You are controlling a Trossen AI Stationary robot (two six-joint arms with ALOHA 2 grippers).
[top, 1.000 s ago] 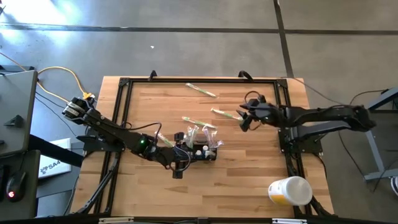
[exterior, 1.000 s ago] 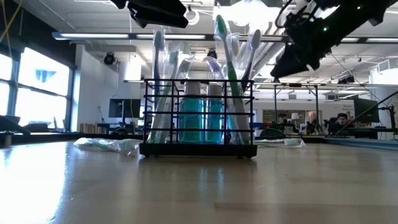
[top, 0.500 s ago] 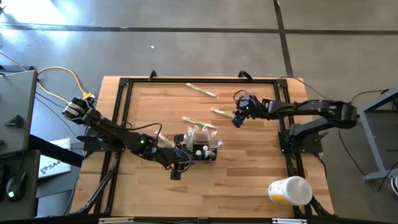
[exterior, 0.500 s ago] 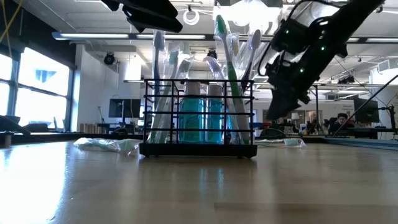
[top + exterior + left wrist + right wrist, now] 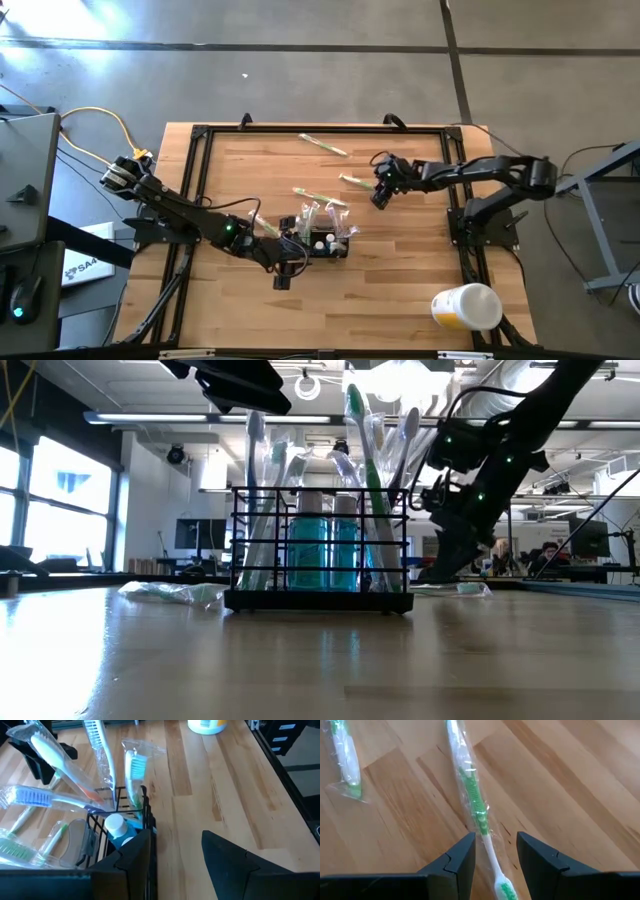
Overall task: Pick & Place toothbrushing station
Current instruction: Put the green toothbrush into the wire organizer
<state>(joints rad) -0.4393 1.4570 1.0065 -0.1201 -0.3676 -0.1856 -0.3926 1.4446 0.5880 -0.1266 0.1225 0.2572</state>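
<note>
Toothbrushing station [image 5: 318, 238] sits mid-worktop [image 5: 400, 290], packed with wrapped brushes. Left claw [image 5: 290, 262] at its 8 o'clock, fingers apart, gripping nothing. Right claw [image 5: 492, 857], fingers apart, straddles a wrapped green toothbrush [image 5: 472, 795] at station's 2 o'clock, not clamped.

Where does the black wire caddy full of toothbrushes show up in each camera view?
High view: black wire caddy just below table centre, by the left gripper.
Low view: centre, upright.
Left wrist view: lower left, beside the fingers.
Right wrist view: not in it.
Shared landmark: blue bottles inside.
</note>
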